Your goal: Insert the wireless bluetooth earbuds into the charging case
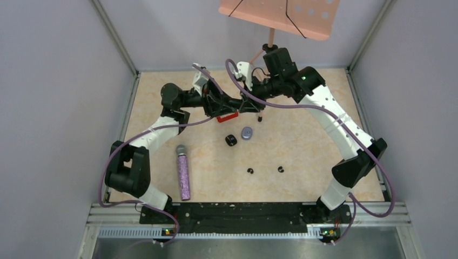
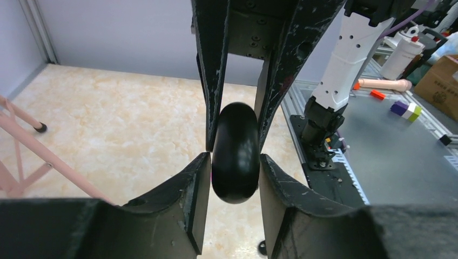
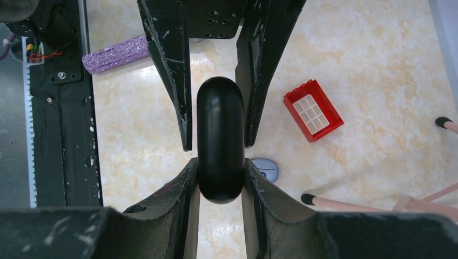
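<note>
Wireless bluetooth earbuds (image 1: 250, 170): lie loose on the worktop (image 1: 313, 145), lower centre, awaiting black charging case (image 2: 235, 129) clenched in right hand (image 3: 220, 162), left hand open around it, held upper centre, probably for opening.

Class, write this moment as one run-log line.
left claw: open around black case | right claw: shut on black case | black earbuds: two loose on table | grey case: on table
</note>
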Available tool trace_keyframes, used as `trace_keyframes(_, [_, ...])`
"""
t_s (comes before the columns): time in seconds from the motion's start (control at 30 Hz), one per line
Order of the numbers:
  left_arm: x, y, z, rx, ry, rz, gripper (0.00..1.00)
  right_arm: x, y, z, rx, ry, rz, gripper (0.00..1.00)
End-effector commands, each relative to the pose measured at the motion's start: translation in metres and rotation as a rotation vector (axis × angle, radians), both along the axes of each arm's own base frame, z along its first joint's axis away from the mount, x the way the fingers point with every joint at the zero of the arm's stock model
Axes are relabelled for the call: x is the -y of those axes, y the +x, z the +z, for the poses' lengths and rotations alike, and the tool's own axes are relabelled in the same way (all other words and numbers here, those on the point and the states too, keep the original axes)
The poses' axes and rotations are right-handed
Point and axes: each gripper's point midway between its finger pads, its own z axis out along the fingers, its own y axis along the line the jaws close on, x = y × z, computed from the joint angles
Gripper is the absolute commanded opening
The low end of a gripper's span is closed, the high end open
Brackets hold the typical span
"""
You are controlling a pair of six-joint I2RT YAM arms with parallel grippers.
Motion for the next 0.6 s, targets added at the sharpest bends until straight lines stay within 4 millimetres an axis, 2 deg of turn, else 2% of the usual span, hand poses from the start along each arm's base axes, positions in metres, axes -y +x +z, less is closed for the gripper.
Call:
trace_keyframes(0.0, [-0.0007,-0.0048,0.0038,0.0,-0.005,0.005,0.45,-0.0056,0.0077,0.0346,0.099,0.075,0.016,0.11])
trace_keyframes(0.23, [-0.0002,-0.0033,0.0055,0.011,-0.01,0.006,0.34,-0.0054,0.0087,0.0314,0.098,0.067,0.014,0.11])
trace_keyframes(0.33, [0.0001,-0.0019,0.0074,0.013,-0.013,0.01,0.4,-0.0053,0.0097,0.0293,0.096,0.061,0.011,0.11])
trace_keyframes(0.57, [-0.0002,-0.0022,0.0104,0.008,-0.016,0.01,0.42,-0.0048,0.0123,0.0256,0.089,0.051,-0.001,0.12])
